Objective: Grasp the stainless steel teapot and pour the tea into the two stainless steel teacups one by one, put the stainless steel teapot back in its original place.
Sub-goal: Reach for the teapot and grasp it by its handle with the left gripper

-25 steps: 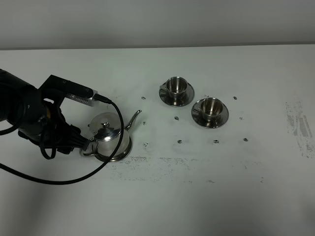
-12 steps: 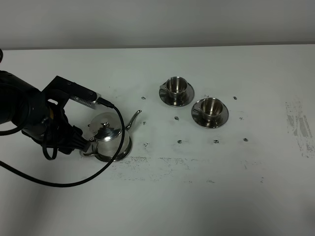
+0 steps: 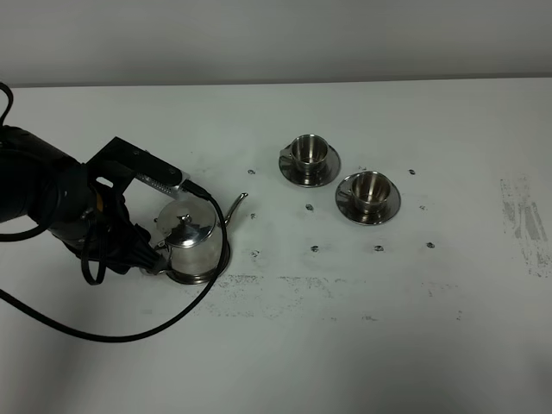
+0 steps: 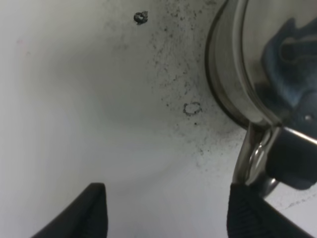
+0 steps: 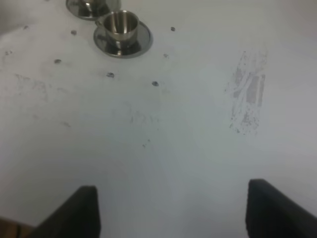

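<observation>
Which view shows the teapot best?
Exterior high: the whole teapot is visible, with lid and spout. Left wrist shows only part of its lower wall and handle, close up. Right wrist does not show it.

On the worktop's [image 3: 362, 345] left the teapot [image 3: 195, 243] sits on a coaster [image 3: 200, 279], the left end effector [image 3: 153, 257] just left of it. To the right stand a far cup [image 3: 308, 151] and a nearer cup [image 3: 371, 187], each on a saucer [image 3: 331, 169].

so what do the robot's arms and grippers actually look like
The left arm is bulky and black, with a silver-grey block at the wrist and a black cable looping off it. Both the left gripper and right gripper have matte black fingers.
</observation>
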